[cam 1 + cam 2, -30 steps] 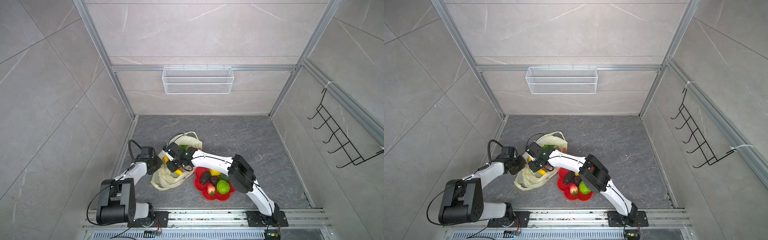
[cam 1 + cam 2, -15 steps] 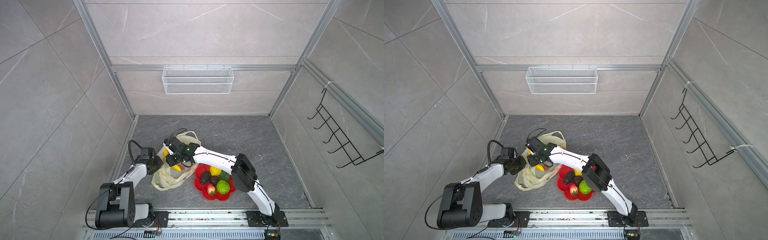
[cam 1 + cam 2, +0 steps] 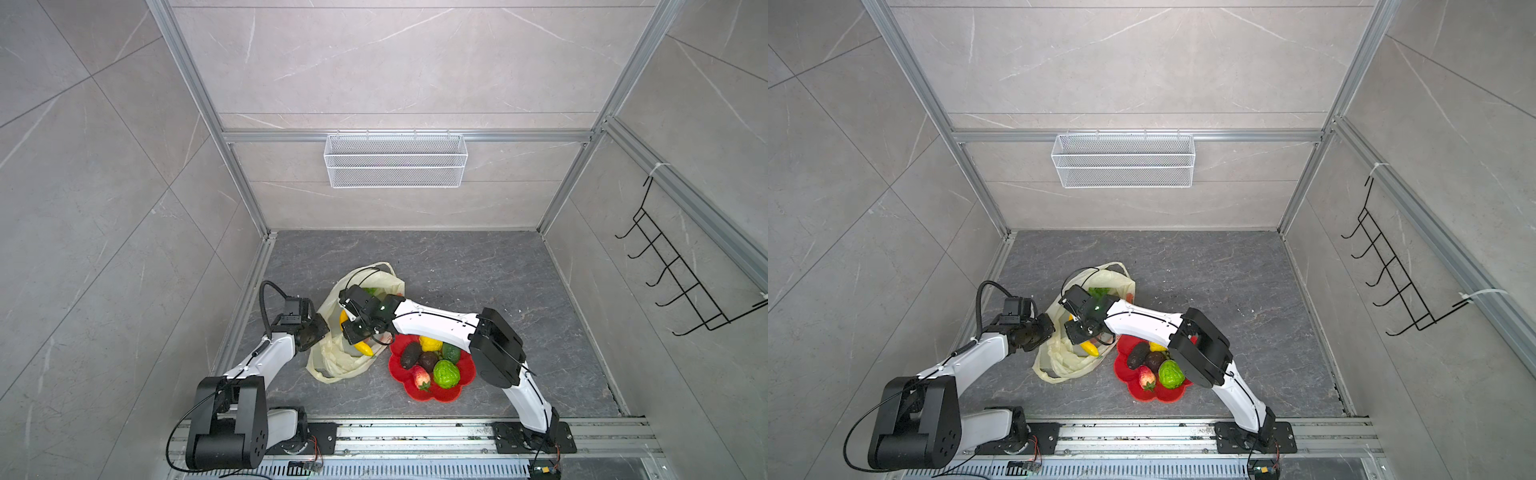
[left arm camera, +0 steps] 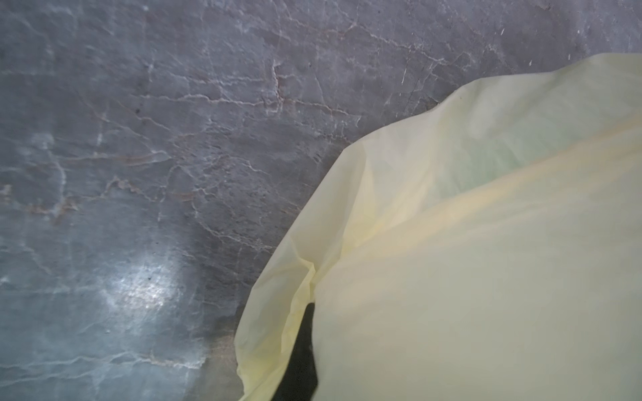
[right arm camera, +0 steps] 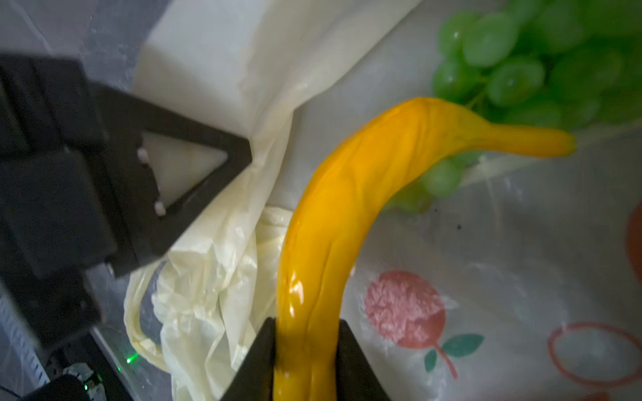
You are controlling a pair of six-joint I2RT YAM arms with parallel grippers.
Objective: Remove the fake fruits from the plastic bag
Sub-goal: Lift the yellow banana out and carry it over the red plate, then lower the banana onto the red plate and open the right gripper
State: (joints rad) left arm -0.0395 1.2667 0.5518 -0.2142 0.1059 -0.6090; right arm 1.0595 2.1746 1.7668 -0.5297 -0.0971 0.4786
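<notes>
While left tool [image 3: 320,329] clamps plastic bag [image 3: 332,362], right tool [image 5: 305,335] grips banana [image 5: 347,208] beside grapes [image 5: 514,69]

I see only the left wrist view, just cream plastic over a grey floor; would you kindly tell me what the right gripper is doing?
Observer: The right gripper is shut on the banana, gripping it around its middle.
Operator: Thank you. Is any other fruit inside the bag?
Observer: Yes, the green grape bunch lies inside the plastic bag, beside the banana's stem end.
Operator: And which fruits are already out?
Observer: In both top views the red plate beside the bag holds the strawberry, the lemon and the bumpy green ball, among others.
</notes>
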